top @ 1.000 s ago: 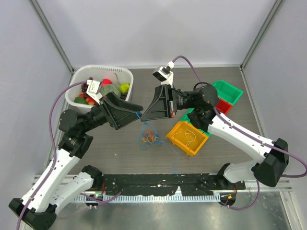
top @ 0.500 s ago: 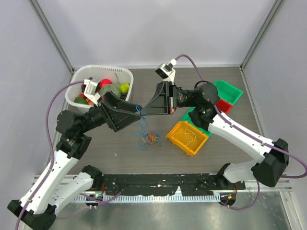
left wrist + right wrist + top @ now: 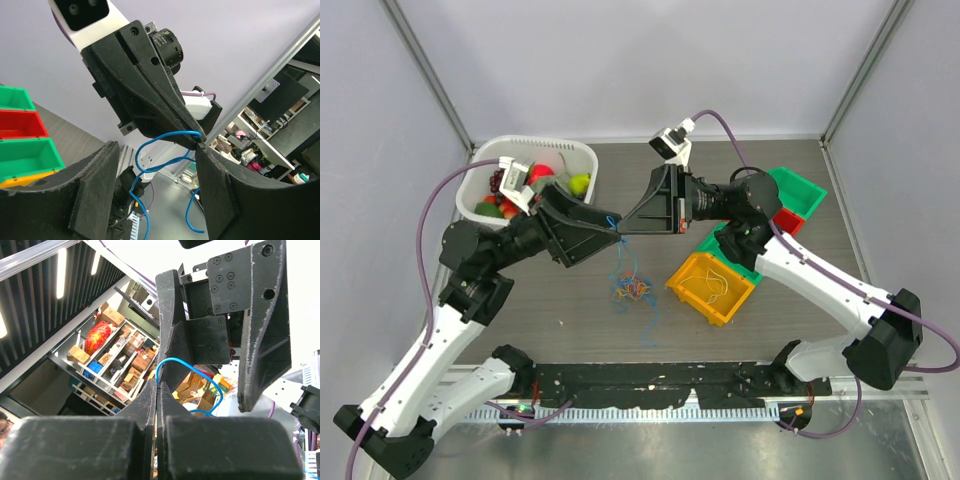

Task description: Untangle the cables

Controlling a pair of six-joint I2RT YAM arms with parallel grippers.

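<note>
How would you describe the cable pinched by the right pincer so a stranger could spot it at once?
In the overhead view, left of the yellow bin, a tangle of thin wires lies on the table. One strand climbs from it to the shut right pincer: the blue cable, the only wire lifted off the surface.

The left arm (image 3: 455, 320) and right arm (image 3: 820, 285) both reach forward and inward with bent elbows, so their tools meet tip to tip in mid-air. The left tool (image 3: 608, 224) has its jaws spread wide and grips nothing. The right tool (image 3: 621, 228) points its tip into that gap, close beside one of the left tool's fingers (image 3: 220, 190). Its jaws are pressed flat together, pinching a blue cable (image 3: 167, 136).
</note>
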